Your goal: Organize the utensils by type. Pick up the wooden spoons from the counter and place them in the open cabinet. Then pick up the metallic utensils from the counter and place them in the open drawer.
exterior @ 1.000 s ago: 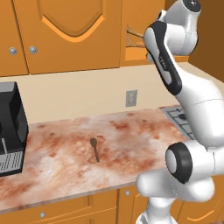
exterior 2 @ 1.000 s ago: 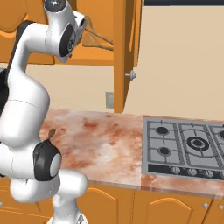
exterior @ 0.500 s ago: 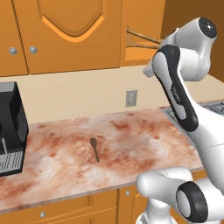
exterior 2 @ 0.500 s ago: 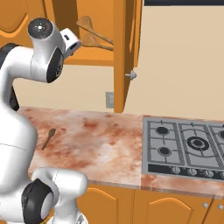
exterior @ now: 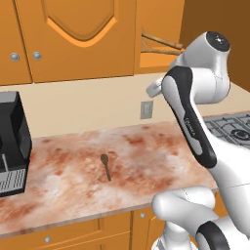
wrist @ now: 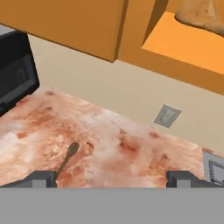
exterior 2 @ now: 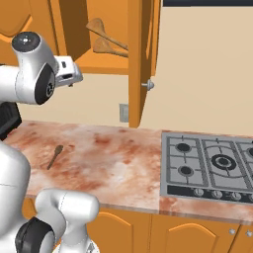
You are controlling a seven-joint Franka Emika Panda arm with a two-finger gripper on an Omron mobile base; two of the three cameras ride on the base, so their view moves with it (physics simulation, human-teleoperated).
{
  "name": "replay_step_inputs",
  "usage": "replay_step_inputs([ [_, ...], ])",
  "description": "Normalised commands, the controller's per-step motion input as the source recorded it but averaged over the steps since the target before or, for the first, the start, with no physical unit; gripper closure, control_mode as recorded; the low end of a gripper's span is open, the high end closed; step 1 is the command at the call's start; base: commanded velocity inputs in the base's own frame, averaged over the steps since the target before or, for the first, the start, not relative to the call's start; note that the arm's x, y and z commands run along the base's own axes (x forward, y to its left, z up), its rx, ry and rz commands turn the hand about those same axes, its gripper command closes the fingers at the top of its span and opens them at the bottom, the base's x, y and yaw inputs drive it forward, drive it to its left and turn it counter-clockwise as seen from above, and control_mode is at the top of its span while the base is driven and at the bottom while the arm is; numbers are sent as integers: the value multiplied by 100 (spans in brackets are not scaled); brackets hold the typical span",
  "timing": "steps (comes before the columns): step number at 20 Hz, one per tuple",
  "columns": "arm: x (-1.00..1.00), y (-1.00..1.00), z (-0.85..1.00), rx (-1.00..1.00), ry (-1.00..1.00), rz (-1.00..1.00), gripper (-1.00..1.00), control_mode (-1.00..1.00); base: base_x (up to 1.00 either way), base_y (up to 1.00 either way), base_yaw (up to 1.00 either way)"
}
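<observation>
The fingers (wrist: 113,178) stand spread wide with nothing between them; in the hand view their two dark tips rise at the bottom left and bottom right of the frame. Just above the left tip, in the lower left of that view, a small metal spoon (wrist: 68,156) lies flat on the marbled desk (wrist: 131,153). In the left base view the same spoon (exterior: 105,166) sits at the lower middle of the frame, alone on open stone. Both wooden spoons (exterior 2: 106,39) rest on the shelf of the open cabinet (exterior 2: 111,66), at the upper middle of the right base view.

So the wooden half of the job looks done, and the step in hand is, by my reading, the reach for the metal spoon. The next move calls for the fingers to drop from cabinet height to the desk, line up across the thin handle and close low, since the spoon lies flat and gives little to grip.

Room is generous: bare stone lies all around the spoon. A black appliance (exterior: 12,141) stands at the left edge, well apart from it, and the hob (exterior 2: 212,165) lies far right. The open cabinet door (exterior 2: 141,59) hangs near the wrist, an edge to clear while descending.
</observation>
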Motion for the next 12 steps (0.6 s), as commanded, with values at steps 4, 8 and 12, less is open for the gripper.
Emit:
replay_step_inputs([
  [4,-11,0,-8,20,27,-19,-100,-100,0,0,0],
  [8,0,0,-16,1,7,-7,-100,-100,0,0,0],
  [12,0,-2,-3,0,0,-3,-100,-100,0,0,0],
])
